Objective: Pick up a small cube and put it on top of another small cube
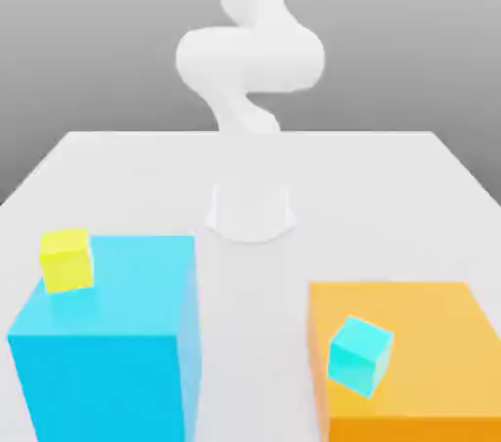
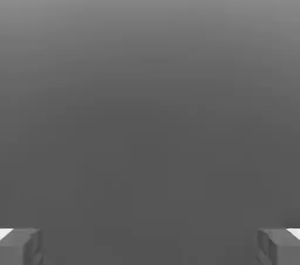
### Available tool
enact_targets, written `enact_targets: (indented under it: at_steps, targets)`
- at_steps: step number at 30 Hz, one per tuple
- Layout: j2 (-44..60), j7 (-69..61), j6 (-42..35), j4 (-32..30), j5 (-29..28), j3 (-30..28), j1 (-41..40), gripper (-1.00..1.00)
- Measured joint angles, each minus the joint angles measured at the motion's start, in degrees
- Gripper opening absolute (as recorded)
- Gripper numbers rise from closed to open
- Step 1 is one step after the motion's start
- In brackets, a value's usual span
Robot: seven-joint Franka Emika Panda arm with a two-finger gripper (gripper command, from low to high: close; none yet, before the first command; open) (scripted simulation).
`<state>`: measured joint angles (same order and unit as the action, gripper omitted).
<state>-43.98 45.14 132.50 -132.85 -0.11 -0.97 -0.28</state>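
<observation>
Starting on the left: the small yellow cube sits on top of the big blue block, near its far left corner and turned a bit off the block's edges. That's the cube that gets something stacked on it, so it's up on a pedestal rather than down on the table.

Handling-wise, a plain cube this size is probably light and rigid, with flat smooth faces. The sensible grab on one like it is two opposite side faces, squared up with the fingers, roughly mid-height so it doesn't twist. The landing spot is tiny, so an off-centre drop could easily slide off.

In the middle, the white arm stands at the far side of the table. In the hand view its gripper is spread wide with nothing between the fingers. The yellow cube looks well apart from it, off to the near left.

On the right, a small cyan cube rests tilted on the orange block.
</observation>
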Motion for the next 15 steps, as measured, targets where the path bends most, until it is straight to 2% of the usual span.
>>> enact_targets:
  at_steps: [3, 6, 7, 12, 15]
  targets:
    - [0.0, 0.0, 0.0, 0.0, 0.0, 0.0, 0.0, 0.0]
    - [6.0, -5.8, 0.4, -3.5, 1.1, -7.0, -0.2, 0.0]
    - [6.0, -5.8, 0.4, -3.5, 1.1, -7.0, -0.2, 0.0]
    - [16.5, -17.9, -0.2, -7.5, 5.3, -19.6, -0.1, 0.0]
    - [23.6, -27.5, -1.0, -9.2, 10.6, -28.0, 0.4, 0.0]
